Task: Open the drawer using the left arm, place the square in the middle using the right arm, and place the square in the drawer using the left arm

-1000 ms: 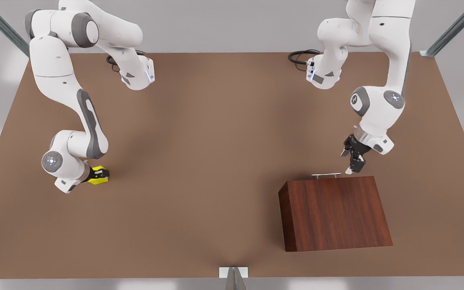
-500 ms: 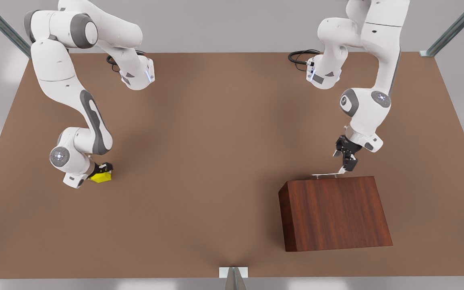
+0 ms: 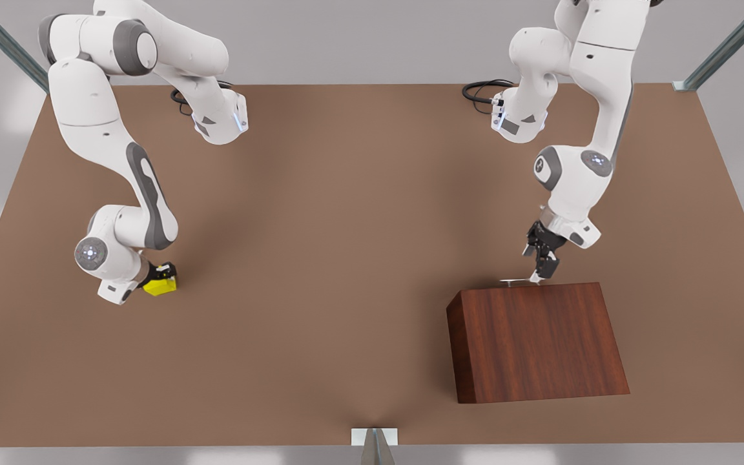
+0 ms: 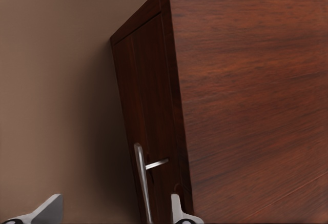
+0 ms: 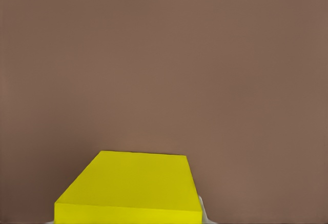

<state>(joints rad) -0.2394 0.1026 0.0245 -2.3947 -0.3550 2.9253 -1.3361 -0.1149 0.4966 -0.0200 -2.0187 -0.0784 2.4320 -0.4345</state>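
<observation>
Left end effector [image 3: 538, 276]: at the cabinet [image 3: 537, 339] near the tabletop [image 3: 359, 226] corner on the front view's right. In the left wrist view its fingertips [image 4: 177, 208] stand spread to either side of the handle [image 4: 142, 183], one pale tip well out, the other just beside the bar; not yet clamped, contact not certain.

Drawer [image 4: 146, 111]: shut, front flush with the cabinet face. Handle a thin silver bar, long axis running along that face, crosswise to the gap between the fingers. Judged next: close across the bar, then pull away from the cabinet, toward the tabletop's far edge.

Right end effector [image 3: 164, 274]: low at the edge on the front view's left, gripping the square [image 3: 160, 283], with a fingertip showing at its side in the right wrist view.

Square: yellow, in that grip, at or just above the surface; which, cannot tell.

Middle [image 3: 340, 258]: bare, well apart from the square, toward the cabinet side. The right arm is far the nearer to the square, the left to the drawer.
</observation>
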